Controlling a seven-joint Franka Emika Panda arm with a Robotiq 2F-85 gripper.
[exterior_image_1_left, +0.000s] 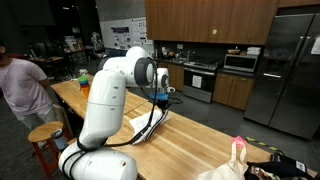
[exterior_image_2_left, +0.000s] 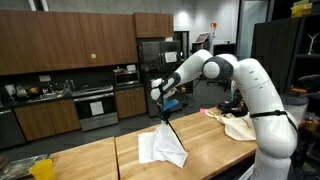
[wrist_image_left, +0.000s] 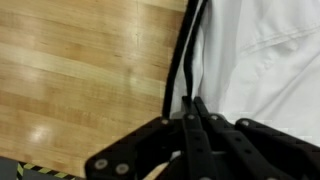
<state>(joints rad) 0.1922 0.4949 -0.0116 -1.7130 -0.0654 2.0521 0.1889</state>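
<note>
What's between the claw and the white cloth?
Nothing: the gripper pinches the white cloth directly by its black-trimmed edge, clearest in an exterior view.

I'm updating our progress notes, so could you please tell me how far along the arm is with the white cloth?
Done: the gripper is shut and seems to pinch the white cloth, pulling one part into a peak. In hand: the lift, with most of the cloth lying crumpled on the wooden table. Left: the rest is not yet off the table, and nothing is folded or laid flat.
</note>
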